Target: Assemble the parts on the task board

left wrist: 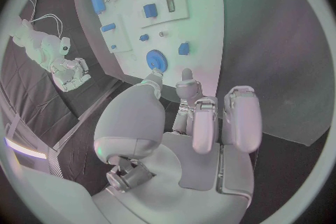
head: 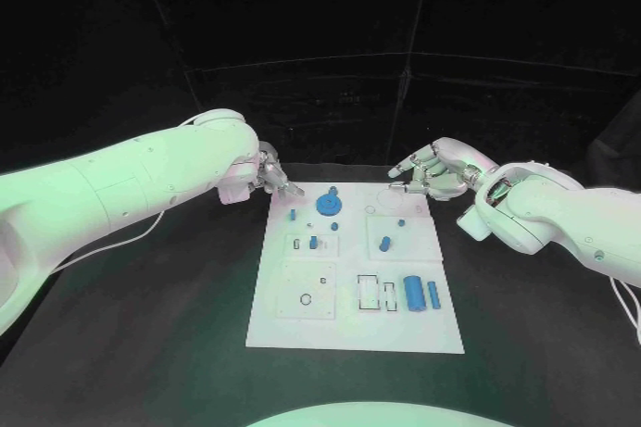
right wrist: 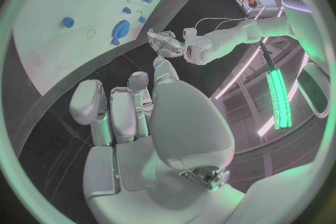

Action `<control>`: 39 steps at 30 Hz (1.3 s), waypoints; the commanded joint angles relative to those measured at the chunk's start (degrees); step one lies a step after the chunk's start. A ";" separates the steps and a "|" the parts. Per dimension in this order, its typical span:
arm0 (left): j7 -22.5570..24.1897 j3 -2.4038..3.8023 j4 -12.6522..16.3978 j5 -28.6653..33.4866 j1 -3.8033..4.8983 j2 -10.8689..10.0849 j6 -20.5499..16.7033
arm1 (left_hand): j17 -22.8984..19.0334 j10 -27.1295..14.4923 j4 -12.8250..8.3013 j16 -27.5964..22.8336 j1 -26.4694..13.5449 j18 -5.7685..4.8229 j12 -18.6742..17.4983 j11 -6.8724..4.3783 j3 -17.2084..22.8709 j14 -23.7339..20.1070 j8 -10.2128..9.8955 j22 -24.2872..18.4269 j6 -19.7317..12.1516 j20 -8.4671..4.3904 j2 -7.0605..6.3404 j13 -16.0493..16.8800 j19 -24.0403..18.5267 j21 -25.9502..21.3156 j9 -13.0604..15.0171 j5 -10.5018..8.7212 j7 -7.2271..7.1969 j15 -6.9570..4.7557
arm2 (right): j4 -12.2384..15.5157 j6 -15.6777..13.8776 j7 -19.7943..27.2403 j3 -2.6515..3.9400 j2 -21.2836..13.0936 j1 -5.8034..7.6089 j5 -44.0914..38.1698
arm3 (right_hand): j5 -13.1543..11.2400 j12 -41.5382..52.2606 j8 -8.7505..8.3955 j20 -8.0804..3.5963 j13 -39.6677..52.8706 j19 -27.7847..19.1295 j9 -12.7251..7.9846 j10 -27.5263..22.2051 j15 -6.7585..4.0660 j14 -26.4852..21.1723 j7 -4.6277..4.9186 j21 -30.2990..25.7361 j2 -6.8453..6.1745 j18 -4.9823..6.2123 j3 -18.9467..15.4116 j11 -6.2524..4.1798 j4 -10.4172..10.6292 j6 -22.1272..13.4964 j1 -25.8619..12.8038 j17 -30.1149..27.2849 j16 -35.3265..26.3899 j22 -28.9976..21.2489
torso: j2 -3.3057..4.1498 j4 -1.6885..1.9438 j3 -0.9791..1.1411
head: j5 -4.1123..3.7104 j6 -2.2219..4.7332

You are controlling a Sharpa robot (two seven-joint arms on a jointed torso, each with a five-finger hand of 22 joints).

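Hovering at the far corners of the task board [head: 354, 327], both hands hold nothing. The left hand [head: 271, 179], at about eleven o'clock from the board's middle, has its fingers nearly closed above the black desk [head: 160, 353]. The right hand [head: 430, 175], at about one o'clock, is partly open and empty. A blue gear [head: 330, 205] sits near the far edge, with blue cylinders [head: 416, 292] at about five o'clock.

Blue parts [head: 423, 292] on task board [head: 354, 330]
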 commanded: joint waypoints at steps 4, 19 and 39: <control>1.44 -0.44 -3.54 -1.62 -0.91 1.83 3.68 | 15.10 -0.10 0.13 0.19 0.38 0.38 0.10 -0.03 -0.68 6.03 -0.34 1.13 0.30 0.61 0.63 0.23 1.35 0.22 -0.22 0.16 0.06 0.41 | 0.05 0.29 0.43 0.03 0.23 0.11 0.16 | -0.33 -0.24 0.29 0.15 -0.05 -0.33 -0.06 -0.26 -0.30 1.01 -0.01 -0.17 0.13 0.77 -0.37 0.10 -0.11 -0.07 -0.33 0.01 -0.34 -0.04 | 0.14 -0.16 -0.04 | 0.09 -0.06; 2.54 -0.60 -5.59 -1.81 -1.91 3.41 3.94 | 15.10 0.28 0.42 0.19 0.79 0.26 0.66 -0.13 -1.58 6.03 -0.45 1.74 1.07 0.62 1.33 0.71 1.56 0.63 -0.61 0.16 -0.07 0.36 | -0.04 0.26 0.58 0.03 0.51 0.10 0.16 | -0.33 -0.24 0.29 0.15 -0.05 -0.33 -0.06 -0.26 -0.30 1.01 -0.01 -0.17 0.13 0.77 -0.37 0.10 -0.11 -0.07 -0.33 0.01 -0.34 -0.04 | 0.08 -0.07 -0.03 | 0.07 -0.30; 4.18 -0.97 -6.10 -1.80 -2.10 3.96 5.94 | 15.10 0.25 -0.64 0.19 3.75 0.26 0.74 -0.17 -2.07 6.03 -1.01 1.89 1.89 0.61 3.21 0.58 1.56 0.64 -1.51 0.19 -0.12 0.34 | -0.25 0.34 0.68 0.03 0.83 0.10 0.16 | -0.33 -0.24 0.29 0.15 -0.05 -0.33 -0.06 -0.26 -0.30 1.01 -0.01 -0.17 0.13 0.77 -0.37 0.10 -0.11 -0.07 -0.33 0.01 -0.34 -0.04 | 0.07 -0.06 -0.01 | -0.01 -0.50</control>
